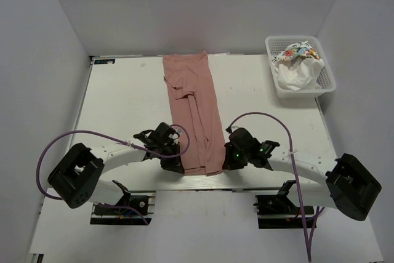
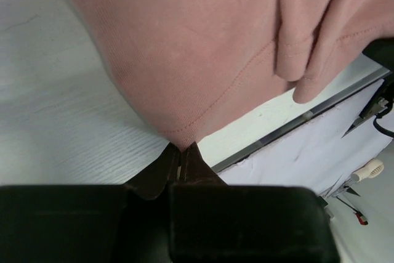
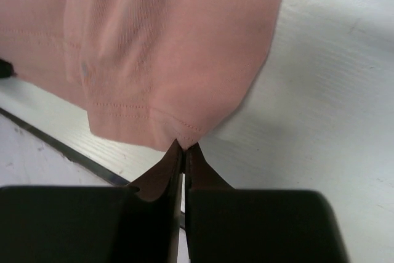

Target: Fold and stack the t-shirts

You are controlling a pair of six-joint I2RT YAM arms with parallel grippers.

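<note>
Gripping the pink t-shirt (image 1: 191,109) hem with left pincer (image 2: 183,149) and right pincer (image 3: 183,146), I saw the basket (image 1: 301,92) at two o'clock.

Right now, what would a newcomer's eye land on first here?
The dusty pink t-shirt, folded into a long strip down the middle of the table. The left tool and right tool are each shut on a near hem corner of it. At the far right, a white lattice basket holds crumpled t-shirts, white and printed.
</note>
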